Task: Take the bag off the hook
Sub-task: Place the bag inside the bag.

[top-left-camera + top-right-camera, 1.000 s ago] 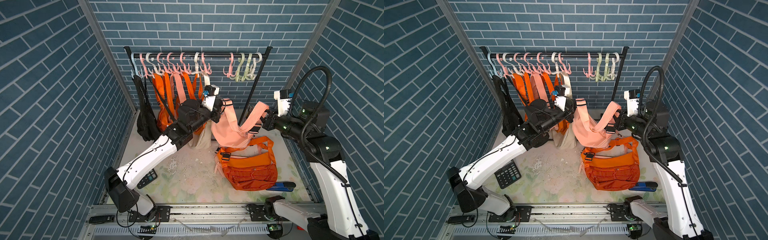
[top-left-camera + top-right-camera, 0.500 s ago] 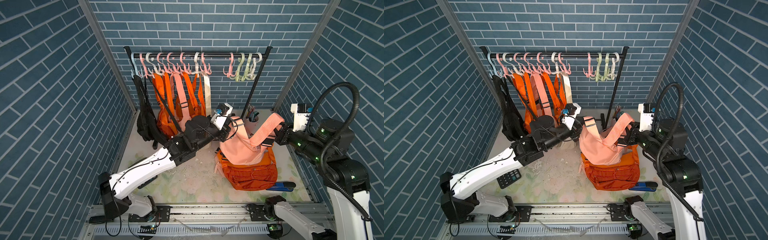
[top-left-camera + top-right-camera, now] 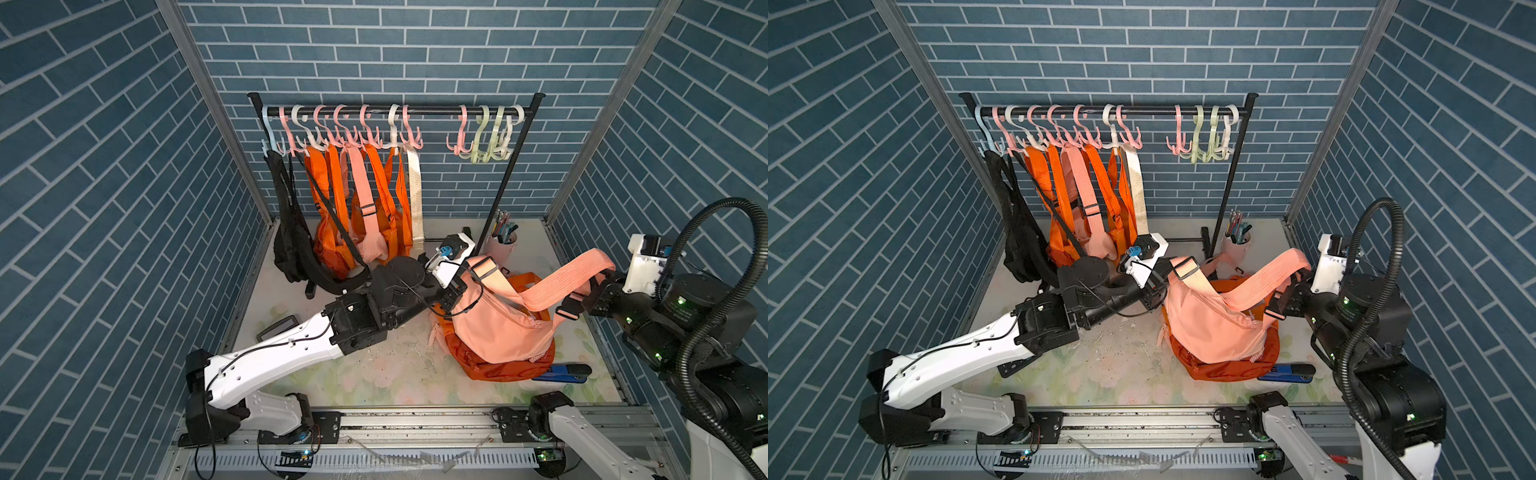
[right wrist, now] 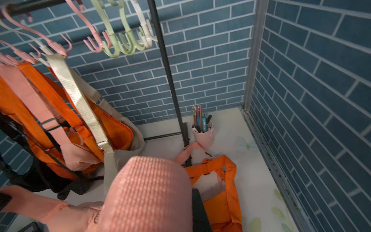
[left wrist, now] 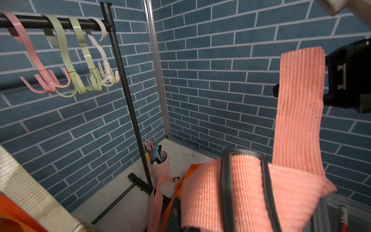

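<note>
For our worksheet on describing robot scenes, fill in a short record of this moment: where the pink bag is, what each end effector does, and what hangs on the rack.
pink bag: off the rack, hanging above an orange bag
strap: lifted, stretched between both arms
left end effector: shut on strap near its buckle
right end effector: shut on strap
rack: hanging bags at one end, four bare hooks at the other

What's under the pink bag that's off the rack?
An orange bag lies on the table under the pink bag. Only its bottom edge and a strap show; the rest is covered.
</note>
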`<act>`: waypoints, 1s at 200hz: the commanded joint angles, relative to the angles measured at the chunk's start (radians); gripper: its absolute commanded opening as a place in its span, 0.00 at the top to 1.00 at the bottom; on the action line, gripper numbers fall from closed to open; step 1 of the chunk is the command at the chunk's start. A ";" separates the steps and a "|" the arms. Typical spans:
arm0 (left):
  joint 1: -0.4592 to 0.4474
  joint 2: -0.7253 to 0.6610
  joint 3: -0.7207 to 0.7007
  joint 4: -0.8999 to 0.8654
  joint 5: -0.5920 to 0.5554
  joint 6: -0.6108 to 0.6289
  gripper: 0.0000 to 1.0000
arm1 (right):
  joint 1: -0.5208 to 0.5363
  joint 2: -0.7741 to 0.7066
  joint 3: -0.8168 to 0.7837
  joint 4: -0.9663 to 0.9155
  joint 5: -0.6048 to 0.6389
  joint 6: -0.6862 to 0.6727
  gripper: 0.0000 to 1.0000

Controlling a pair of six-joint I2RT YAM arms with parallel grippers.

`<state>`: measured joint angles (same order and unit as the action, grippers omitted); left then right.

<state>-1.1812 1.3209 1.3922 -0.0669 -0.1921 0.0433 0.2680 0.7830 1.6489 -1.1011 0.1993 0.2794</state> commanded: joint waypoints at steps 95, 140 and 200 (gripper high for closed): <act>-0.142 -0.023 -0.154 0.040 -0.101 -0.067 1.00 | -0.002 0.021 0.119 -0.177 0.238 -0.094 1.00; -0.154 0.000 -0.263 0.115 -0.092 -0.158 1.00 | -0.002 0.006 0.052 -0.159 0.279 -0.085 1.00; -0.134 0.061 -0.350 0.218 -0.055 -0.251 1.00 | -0.003 -0.007 -0.155 -0.009 0.281 -0.019 1.00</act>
<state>-1.3277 1.3647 1.0733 0.0677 -0.2695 -0.1471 0.2680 0.7815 1.5497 -1.2041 0.4500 0.2211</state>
